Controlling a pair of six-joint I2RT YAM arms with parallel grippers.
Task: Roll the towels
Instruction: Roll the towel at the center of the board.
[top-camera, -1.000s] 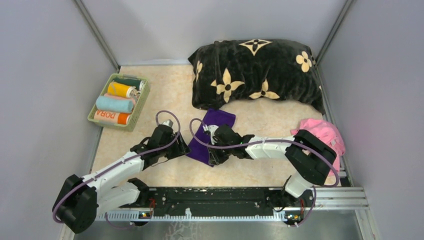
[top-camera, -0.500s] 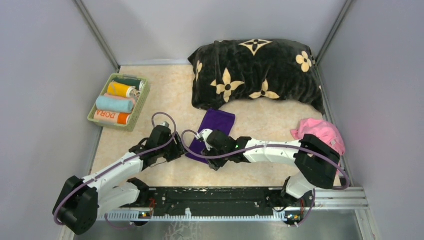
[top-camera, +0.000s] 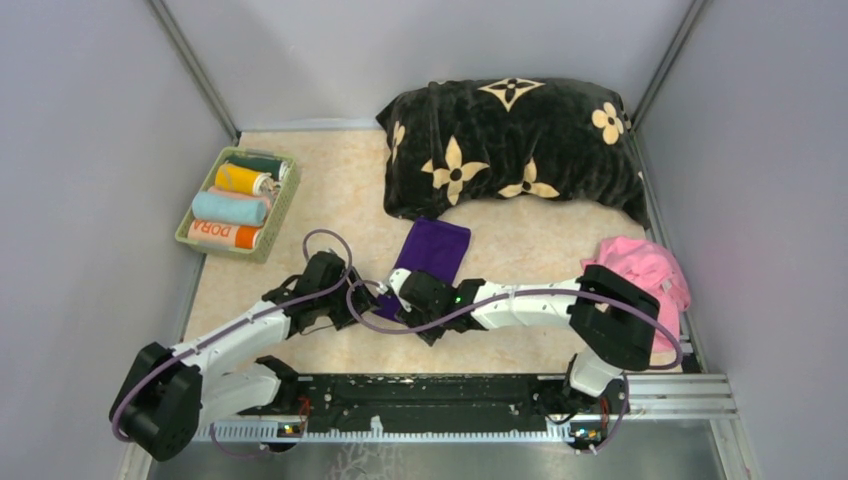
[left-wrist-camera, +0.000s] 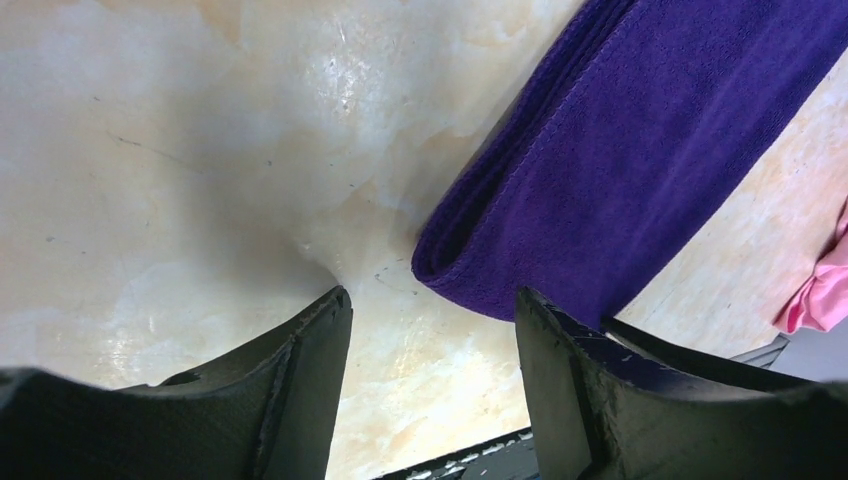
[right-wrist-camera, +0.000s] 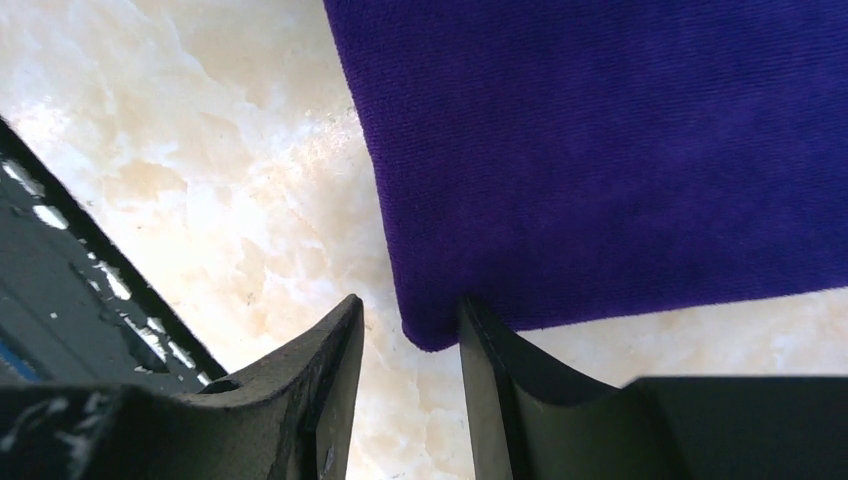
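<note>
A dark purple towel (top-camera: 436, 246) lies folded flat on the table, just in front of the cushion. Both grippers sit at its near end. My left gripper (top-camera: 357, 302) is open on its near left corner; in the left wrist view that gripper (left-wrist-camera: 432, 305) has bare table between its fingers and the towel's folded edge (left-wrist-camera: 640, 150) just ahead. My right gripper (top-camera: 399, 290) is open too. In the right wrist view the towel's corner (right-wrist-camera: 430, 325) lies at the gap of the gripper (right-wrist-camera: 410, 318), against the right finger (right-wrist-camera: 500, 380). A crumpled pink towel (top-camera: 647, 266) lies at the right.
A green basket (top-camera: 267, 241) at the left holds several rolled towels, one orange marked DORA (top-camera: 222, 234). The big black cushion with beige flowers (top-camera: 510, 145) fills the back. The black rail (top-camera: 430, 392) runs along the near edge. Grey walls stand on both sides.
My right gripper turned at the purple towel's near end and its jaws spread apart. The left gripper shifted slightly and widened a little.
</note>
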